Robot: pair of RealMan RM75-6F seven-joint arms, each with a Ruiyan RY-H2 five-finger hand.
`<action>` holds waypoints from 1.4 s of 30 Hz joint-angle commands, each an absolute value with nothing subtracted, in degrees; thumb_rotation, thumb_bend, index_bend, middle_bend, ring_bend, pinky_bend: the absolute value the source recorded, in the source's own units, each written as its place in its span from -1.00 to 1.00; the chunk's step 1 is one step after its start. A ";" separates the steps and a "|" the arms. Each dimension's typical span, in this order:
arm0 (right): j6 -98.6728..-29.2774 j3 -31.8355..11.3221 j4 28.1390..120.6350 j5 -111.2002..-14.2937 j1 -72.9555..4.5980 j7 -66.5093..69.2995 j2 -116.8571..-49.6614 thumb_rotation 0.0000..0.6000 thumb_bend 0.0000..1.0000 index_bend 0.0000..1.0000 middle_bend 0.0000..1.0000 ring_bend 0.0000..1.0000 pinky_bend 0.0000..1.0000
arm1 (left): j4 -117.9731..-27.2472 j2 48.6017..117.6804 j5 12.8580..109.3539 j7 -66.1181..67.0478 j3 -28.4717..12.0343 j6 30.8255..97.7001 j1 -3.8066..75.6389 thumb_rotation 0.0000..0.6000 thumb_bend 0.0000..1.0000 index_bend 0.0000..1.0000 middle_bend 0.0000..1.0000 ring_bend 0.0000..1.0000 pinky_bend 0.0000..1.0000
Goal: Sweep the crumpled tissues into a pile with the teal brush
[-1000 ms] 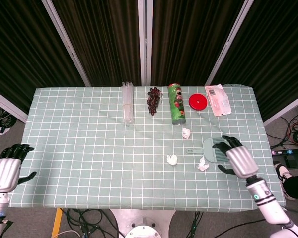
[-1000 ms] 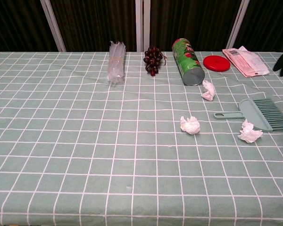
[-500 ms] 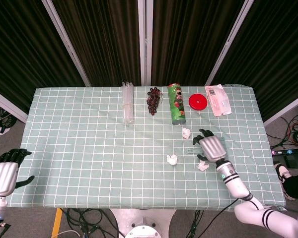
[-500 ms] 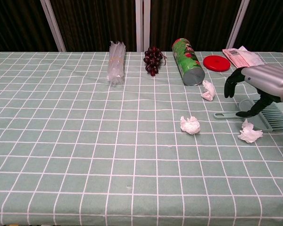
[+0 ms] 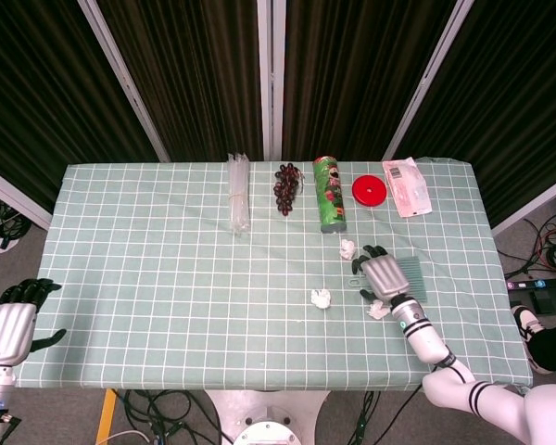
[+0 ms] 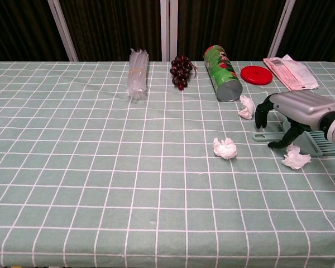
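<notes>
Toward the right edge of the bench (image 5: 120, 278), right robot hand (image 5: 384, 276): poised over the teal brush (image 6: 318, 142), fingers curled down around the handle end; whether it has closed on the handle cannot be told from either view. Brush lies flat, thin handle pointing toward the bench's middle, bristles toward the right edge. Judged light and rigid in the body, bristles flexible; best taken by the handle or the neck where handle meets head, as the slim handle lying flat leaves little room beneath. Crumpled tissues, three: one (image 6: 296, 158) just beside the brush on its near side, one (image 6: 246, 106) beyond the handle tip, one (image 6: 225, 148) further toward the bench's middle. All judged very light and soft, apt to roll or skip ahead of the bristles. Along the far edge: green canister (image 5: 329, 193) lying down, red lid (image 5: 370, 191), pink packet (image 5: 407, 186), grapes (image 5: 286, 186), clear plastic bundle (image 5: 238, 191). Left robot hand (image 5: 9, 326): off the left edge, fingers loosely apart, holding nothing.
</notes>
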State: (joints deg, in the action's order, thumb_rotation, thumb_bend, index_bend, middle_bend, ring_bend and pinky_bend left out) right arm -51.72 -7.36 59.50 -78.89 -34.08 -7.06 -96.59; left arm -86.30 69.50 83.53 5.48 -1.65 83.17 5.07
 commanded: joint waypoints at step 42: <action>-51.24 -5.32 63.32 -74.87 -35.19 -19.91 -95.27 1.00 -0.49 -0.17 -0.12 -0.65 -0.69 | -84.36 70.55 82.60 2.24 -1.38 81.37 5.04 1.00 -1.00 -0.44 -0.55 -0.63 -0.51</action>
State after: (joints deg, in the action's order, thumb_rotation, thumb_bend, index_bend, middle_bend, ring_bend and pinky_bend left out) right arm -51.26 -5.37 63.36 -74.90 -35.14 -19.82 -95.24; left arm -84.38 70.53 82.59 2.25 -1.39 81.38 5.04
